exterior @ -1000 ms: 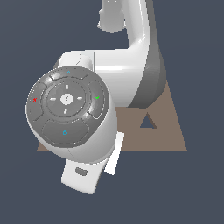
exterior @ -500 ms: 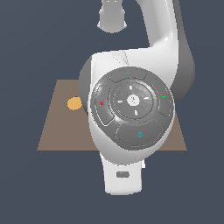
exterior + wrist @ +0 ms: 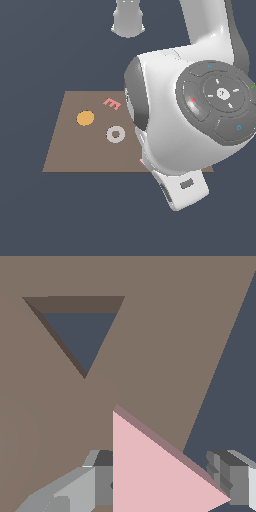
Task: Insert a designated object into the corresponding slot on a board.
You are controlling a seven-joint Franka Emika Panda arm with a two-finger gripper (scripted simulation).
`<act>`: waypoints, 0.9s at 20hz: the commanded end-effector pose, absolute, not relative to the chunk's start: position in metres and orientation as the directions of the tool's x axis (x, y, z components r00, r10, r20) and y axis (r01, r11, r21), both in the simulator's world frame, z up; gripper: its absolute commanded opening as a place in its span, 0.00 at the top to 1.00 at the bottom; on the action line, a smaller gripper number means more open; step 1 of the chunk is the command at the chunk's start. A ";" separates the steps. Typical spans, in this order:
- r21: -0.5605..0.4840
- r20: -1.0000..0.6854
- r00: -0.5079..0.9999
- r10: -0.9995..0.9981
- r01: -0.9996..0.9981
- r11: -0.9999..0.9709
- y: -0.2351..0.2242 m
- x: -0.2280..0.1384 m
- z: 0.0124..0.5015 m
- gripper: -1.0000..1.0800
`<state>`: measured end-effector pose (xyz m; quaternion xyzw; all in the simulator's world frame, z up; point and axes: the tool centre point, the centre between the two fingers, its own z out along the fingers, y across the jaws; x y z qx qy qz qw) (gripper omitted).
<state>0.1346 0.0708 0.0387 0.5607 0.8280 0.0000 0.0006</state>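
Background: dark blue-grey space surrounds a brown board (image 3: 75, 155).
Triangle: light-pink triangle (image 3: 155, 476) sits between the two fingers, over the board's edge.
Slot: dark triangle-shaped cut-out (image 3: 80, 336) lies apart from the pink triangle.
Gripper: gripper (image 3: 165, 483) has grey fingers (image 3: 227, 476) flanking the triangle, apparently holding it; contact is unclear.
Other pieces: orange disc (image 3: 85, 118), grey ring (image 3: 115, 134), pink-red letter E (image 3: 112, 103) rest on the board.
Arm: white arm (image 3: 200, 115) hides the board's right part in the exterior view.

The arm (image 3: 200, 120) is showing a glossy white rounded shell with dark grey bands at its joints. A dark grey circular cap (image 3: 220, 100) is facing the exterior camera, carrying white tick marks and small red, green and blue dots. The claw (image 3: 167, 486) is showing blocky grey fingers (image 3: 232, 476).
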 end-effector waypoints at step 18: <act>0.000 -0.001 -0.830 0.558 0.558 0.830 0.137 0.064 0.041 1.00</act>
